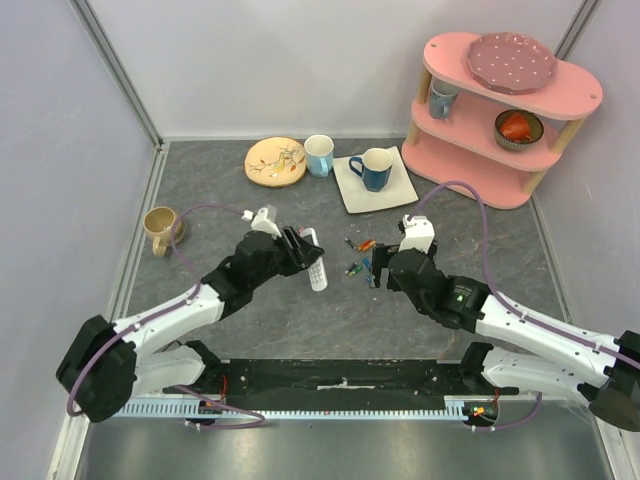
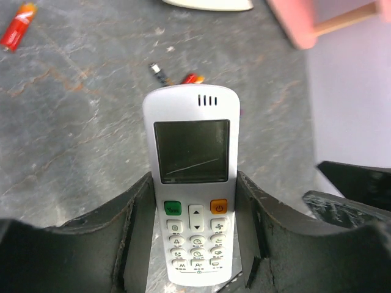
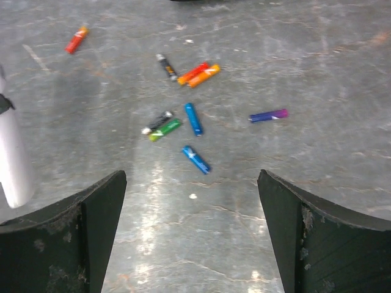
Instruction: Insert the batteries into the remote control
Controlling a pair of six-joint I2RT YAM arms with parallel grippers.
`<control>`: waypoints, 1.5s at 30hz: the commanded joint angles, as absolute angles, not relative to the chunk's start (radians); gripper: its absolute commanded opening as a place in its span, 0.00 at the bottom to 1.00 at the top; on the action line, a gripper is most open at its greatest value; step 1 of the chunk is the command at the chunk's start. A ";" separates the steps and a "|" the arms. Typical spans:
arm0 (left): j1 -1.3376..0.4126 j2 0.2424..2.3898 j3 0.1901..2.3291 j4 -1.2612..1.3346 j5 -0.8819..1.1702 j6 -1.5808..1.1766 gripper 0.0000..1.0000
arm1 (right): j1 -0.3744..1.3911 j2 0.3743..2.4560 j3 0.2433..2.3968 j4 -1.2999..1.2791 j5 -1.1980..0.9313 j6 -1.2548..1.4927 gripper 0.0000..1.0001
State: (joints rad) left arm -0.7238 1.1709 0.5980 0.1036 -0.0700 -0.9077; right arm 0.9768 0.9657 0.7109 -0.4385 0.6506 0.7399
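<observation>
At mid-surface (image 3: 317,73): the left gripper (image 1: 297,248) pinches the remote control (image 2: 190,152), presumably steadying it for loading.
The right gripper (image 3: 192,177) hovers spread over the scattered batteries (image 3: 193,118), seemingly to select one.

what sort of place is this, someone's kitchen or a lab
Most likely a robot lab cell, not a home: pale lilac panel walls in metal framing enclose a grey stone-patterned tabletop, two white-and-black robot arms are bolted at its near edge, and a pink three-tier shelf looks like a prop.
</observation>
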 commanded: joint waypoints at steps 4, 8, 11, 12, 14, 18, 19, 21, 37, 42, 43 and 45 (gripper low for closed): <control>-0.511 0.990 0.306 0.723 0.346 -0.972 0.02 | 0.946 0.891 0.671 -0.143 0.310 0.695 0.96; -0.413 0.916 0.187 0.986 0.460 -1.057 0.02 | 0.937 0.868 0.647 -0.025 0.192 0.716 0.96; -0.376 0.911 0.153 1.135 0.554 -1.098 0.02 | 0.931 0.883 0.631 0.035 0.147 0.738 0.96; -0.374 0.916 0.144 1.208 0.583 -1.112 0.02 | 0.928 0.890 0.627 0.050 0.111 0.742 0.96; -0.373 0.922 0.118 1.290 0.603 -1.153 0.02 | 0.927 0.908 0.609 0.112 0.074 0.758 0.96; -0.374 0.946 0.095 1.428 0.653 -1.200 0.02 | 0.925 0.930 0.566 0.242 0.003 0.816 0.96; -0.373 0.956 0.095 1.459 0.663 -1.209 0.02 | 0.925 0.934 0.551 0.271 -0.046 0.824 0.96; -0.374 0.966 0.095 1.489 0.681 -1.218 0.02 | 0.925 0.946 0.540 0.362 -0.092 0.839 0.95; -0.373 0.976 0.098 1.529 0.649 -1.221 0.02 | 0.927 1.077 0.538 0.550 -0.307 0.859 0.95; -0.371 0.977 0.118 1.526 0.647 -1.227 0.02 | 0.928 1.112 0.532 0.629 -0.334 0.894 0.96; -0.373 0.977 0.120 1.525 0.647 -1.227 0.02 | 0.928 1.124 0.528 0.670 -0.350 0.903 0.96; -0.371 0.977 0.123 1.522 0.646 -1.227 0.02 | 0.928 1.140 0.529 0.707 -0.370 0.923 0.96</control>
